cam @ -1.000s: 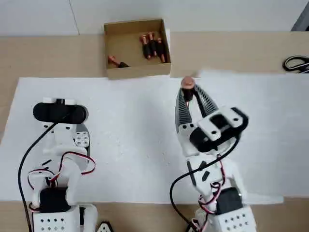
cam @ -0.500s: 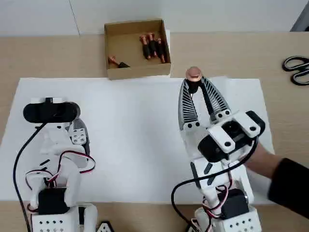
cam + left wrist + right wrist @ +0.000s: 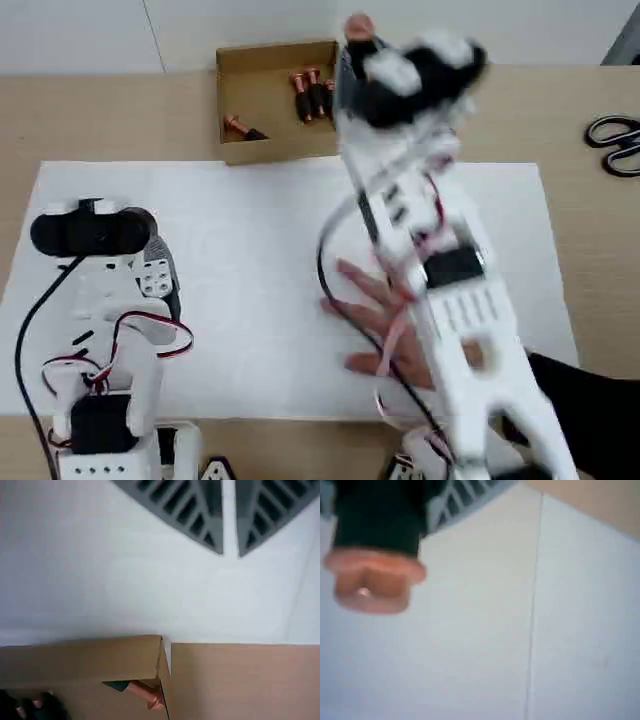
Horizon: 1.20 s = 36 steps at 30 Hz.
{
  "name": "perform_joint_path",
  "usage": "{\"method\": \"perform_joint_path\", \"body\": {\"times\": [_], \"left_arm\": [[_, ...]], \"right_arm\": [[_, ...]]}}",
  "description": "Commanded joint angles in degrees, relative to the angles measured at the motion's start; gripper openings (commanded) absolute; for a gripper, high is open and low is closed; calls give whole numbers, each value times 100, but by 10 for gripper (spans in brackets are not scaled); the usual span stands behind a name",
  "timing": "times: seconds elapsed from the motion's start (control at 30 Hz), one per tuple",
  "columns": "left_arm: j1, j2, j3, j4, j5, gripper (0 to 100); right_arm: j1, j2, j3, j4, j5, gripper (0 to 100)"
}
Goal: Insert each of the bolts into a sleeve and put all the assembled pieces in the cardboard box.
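My right gripper [image 3: 357,58] is shut on an assembled piece [image 3: 359,30], a black sleeve with a copper bolt head, held at the far right corner of the cardboard box [image 3: 285,152]. In the right wrist view the piece [image 3: 375,555] hangs over the white surface behind the table beside a grey finger [image 3: 462,495]. Several assembled pieces [image 3: 315,92] lie in the box, and another [image 3: 240,128] lies near its front left. My left gripper [image 3: 231,552] is shut over the paper, short of the box corner [image 3: 100,657], where a copper bolt [image 3: 146,693] shows.
A person's hand [image 3: 385,325] lies on the white paper [image 3: 250,280] under the stretched right arm. Scissors [image 3: 615,135] lie at the table's far right. The left arm's body [image 3: 95,235] stands at the left side of the paper.
The right arm has swung forward from the paper's far edge to the box, carrying the piece. A person's hand has come in under it. The left arm shifted slightly left.
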Motion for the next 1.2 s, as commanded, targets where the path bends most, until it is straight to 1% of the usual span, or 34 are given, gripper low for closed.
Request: {"method": "perform_joint_path", "body": {"times": [0.0, 0.13, 0.2, 0.37, 0.47, 0.57, 0.8, 0.87, 1.17], "left_arm": [[0, -44, -259, 0, 35, 6], [0, -44, -277, 9, 35, 6], [0, -44, -295, -9, 35, 6], [413, -44, -295, -9, 35, 6], [791, -44, -295, -18, 35, 6], [967, -44, -295, -18, 35, 6], [958, -44, -295, -18, 35, 6], [958, -44, -295, -18, 35, 6], [949, -44, -286, -18, 35, 6]], "right_arm": [[-4, 1481, -1371, -198, 44, 4], [-48, 2607, -2444, -171, 53, 4], [-119, 3011, -2857, -145, 211, 4], [-409, 4092, -3455, -198, 1380, 4], [-497, 4813, -3903, -207, 1785, 4], [-462, 5534, -4642, -207, 1793, 4], [-22, 7248, -6646, -198, 1785, 4], [31, 7732, -7191, -189, 1626, 4], [-66, 9833, -9565, -189, 1521, 4]]}}
